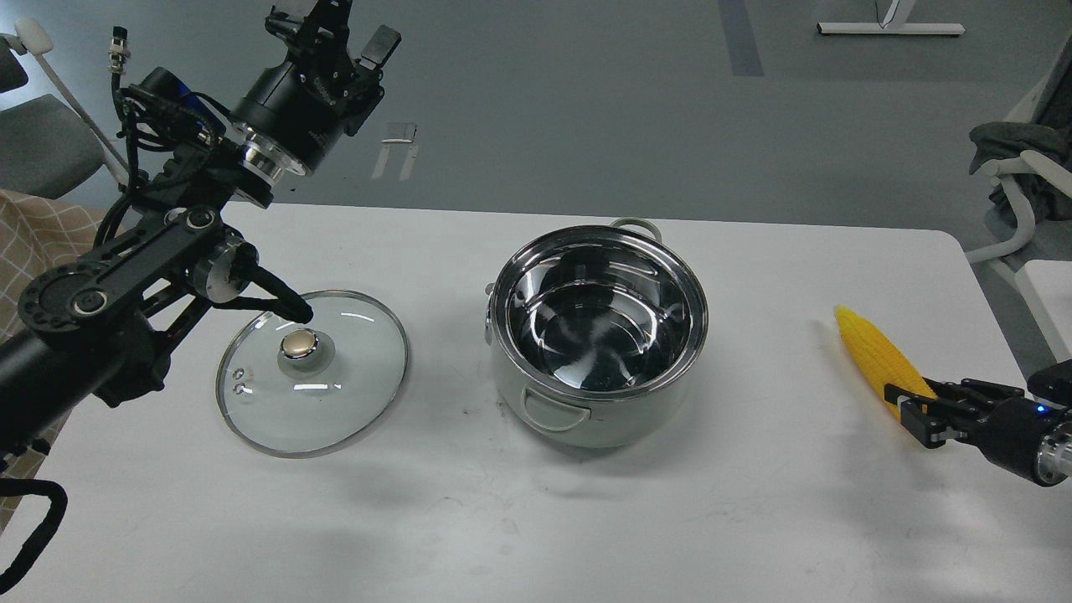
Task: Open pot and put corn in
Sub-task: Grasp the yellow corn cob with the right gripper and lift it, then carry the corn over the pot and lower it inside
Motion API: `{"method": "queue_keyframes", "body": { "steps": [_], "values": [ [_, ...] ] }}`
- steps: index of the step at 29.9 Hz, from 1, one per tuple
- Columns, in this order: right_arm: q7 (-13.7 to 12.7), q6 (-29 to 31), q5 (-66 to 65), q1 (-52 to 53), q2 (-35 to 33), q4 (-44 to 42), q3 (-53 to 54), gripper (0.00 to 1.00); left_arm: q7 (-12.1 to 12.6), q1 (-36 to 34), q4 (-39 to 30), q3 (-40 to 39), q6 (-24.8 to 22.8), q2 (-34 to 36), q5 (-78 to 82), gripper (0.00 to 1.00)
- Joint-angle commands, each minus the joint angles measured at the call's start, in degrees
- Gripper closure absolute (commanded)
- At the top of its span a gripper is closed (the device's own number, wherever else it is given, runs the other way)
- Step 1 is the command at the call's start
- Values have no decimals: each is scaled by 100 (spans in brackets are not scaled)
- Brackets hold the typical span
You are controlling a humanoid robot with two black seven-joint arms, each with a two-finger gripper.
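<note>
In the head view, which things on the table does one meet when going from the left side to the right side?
glass lid → pot → corn, whose near end sits between the fingers of the right gripper. The left gripper is raised above the table's far left, holding nothing.

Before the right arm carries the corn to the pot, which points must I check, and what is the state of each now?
1. Pot uncovered, nothing inside: ok.
2. Glass lid flat on the table, apart from the pot: ok.
3. Right claw around the corn's thick end: ok.
4. Grip firm: cannot tell.
5. Left claw raised away from the pot: ok.
</note>
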Motion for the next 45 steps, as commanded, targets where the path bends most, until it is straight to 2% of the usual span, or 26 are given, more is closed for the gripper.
{"method": "queue_keyframes", "body": {
  "steps": [1,4,8,17,28,32,39,45],
  "values": [
    [1,59,241,366,-464,702,55,100,0,-5,-18,-7,1,-10,0,5],
    [1,173,654,788,-894,1229,46,100,9,-5,-36,-33,1,-19,0,5],
    [1,690,935,1622,-1325,2142,-7,100,123,-5,-44,-86,1,-54,-8,5],
    [1,1386,1041,2441,-1212,3155,-323,100,141,-5,-36,-86,1,-72,0,5],
    [1,1421,1024,3961,106,3067,-2396,99,149,-5,-27,-77,1,-63,0,5],
    [1,1430,962,4023,414,2927,-2696,98,149,3,-27,-77,1,-81,18,5],
    [1,1421,997,4023,1178,2119,-2907,98,149,3,-27,-86,1,-116,18,5],
    [1,1421,1041,4128,1442,1864,-2969,96,149,47,-27,-86,10,-116,18,5]
  ]
}}
